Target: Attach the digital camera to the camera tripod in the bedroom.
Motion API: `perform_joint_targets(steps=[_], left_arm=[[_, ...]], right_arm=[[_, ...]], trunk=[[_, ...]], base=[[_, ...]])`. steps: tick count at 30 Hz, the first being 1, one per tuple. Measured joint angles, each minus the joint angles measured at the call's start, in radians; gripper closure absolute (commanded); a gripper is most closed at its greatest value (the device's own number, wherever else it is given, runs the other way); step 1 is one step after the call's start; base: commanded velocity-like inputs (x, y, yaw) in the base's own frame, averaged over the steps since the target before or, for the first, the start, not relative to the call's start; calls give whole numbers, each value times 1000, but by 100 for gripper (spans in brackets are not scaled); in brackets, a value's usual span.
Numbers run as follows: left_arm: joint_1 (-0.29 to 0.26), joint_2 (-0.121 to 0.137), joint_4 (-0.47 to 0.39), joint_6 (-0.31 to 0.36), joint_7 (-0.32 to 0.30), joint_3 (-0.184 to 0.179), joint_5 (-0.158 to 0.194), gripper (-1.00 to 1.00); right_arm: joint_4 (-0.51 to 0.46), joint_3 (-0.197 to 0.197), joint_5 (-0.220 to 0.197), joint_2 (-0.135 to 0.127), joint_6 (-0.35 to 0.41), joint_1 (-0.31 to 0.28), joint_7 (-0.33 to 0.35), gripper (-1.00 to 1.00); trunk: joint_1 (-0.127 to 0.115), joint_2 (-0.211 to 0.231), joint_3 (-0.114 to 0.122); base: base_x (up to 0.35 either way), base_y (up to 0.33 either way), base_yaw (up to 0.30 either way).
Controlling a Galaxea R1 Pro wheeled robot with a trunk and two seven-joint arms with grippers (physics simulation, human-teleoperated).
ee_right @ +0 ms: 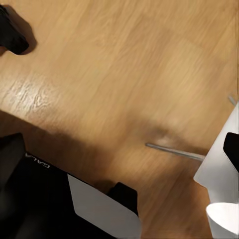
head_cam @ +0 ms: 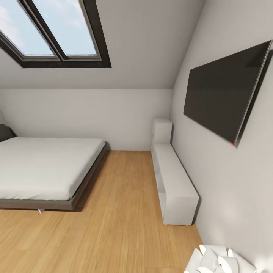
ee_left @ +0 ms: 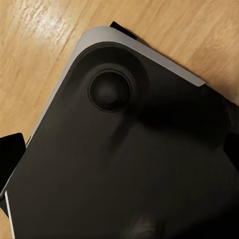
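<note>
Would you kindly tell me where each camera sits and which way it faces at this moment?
Head view: on the robot's head, facing the bedroom's bed, skylight, wall screen and white shelf unit.
Left wrist view: on the left arm, looking down at the robot's dark base.
Right wrist view: on the right arm, looking down at the base's edge.
All three share the wood floor.

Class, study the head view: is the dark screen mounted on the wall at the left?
No, the screen hangs on the right-hand wall, above the white cabinet.

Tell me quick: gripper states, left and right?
Left gripper: cannot be told from these pictures.
Right gripper: cannot be told either; nothing visibly held.
</note>
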Motion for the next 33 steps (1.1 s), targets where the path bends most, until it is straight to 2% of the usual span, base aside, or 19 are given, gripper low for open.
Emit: perform_joint_targets(steps=[7, 8, 11, 13, 16, 20, 24, 25, 27, 28, 33], left_arm=[[-1, -1, 0, 0, 0, 0, 0, -100], [-1, -1, 0, 0, 0, 0, 0, -100], [-1, -1, 0, 0, 0, 0, 0, -100], [0, 0, 0, 0, 0, 0, 0, -100], [0, 0, 0, 0, 0, 0, 0, -100], [0, 0, 0, 0, 0, 0, 0, -100], [0, 0, 0, 0, 0, 0, 0, -100], [0, 0, 0, 0, 0, 0, 0, -100], [-1, 0, 0, 0, 0, 0, 0, -100], [0, 0, 0, 0, 0, 0, 0, -100], [0, -1, 0, 1, 0, 0, 0, -100]], right_arm=[[-51, 2, -1, 6, 14, 0, 0, -100], [-103, 2, -1, 19, 51, 0, 0, -100], [-188, 2, -1, 33, 114, 0, 1, -100], [-348, 2, -1, 56, 232, 0, 8, -100], [-502, 2, -1, 65, 326, 0, 29, -100], [-623, -1, -1, 69, 417, 0, 62, -100], [-683, -17, 0, 71, 478, -5, 87, -100], [-691, -28, 0, 71, 488, -9, 91, -100], [-706, -78, 1, 69, 510, -20, 99, -100], [-712, -122, 4, 66, 519, -29, 103, -100], [-719, -248, -5, 60, 549, -83, 120, -100]], trunk=[[0, 0, 0], [0, 0, 0], [0, 0, 0], [0, 0, 0], [0, 0, 0], [0, 0, 0], [0, 0, 0], [0, 0, 0], [0, 0, 0], [0, 0, 0], [0, 0, 0]], base=[[0, 0, 0], [0, 0, 0], [0, 0, 0], [0, 0, 0], [0, 0, 0], [0, 0, 0], [0, 0, 0], [0, 0, 0], [0, 0, 0], [0, 0, 0], [0, 0, 0]])
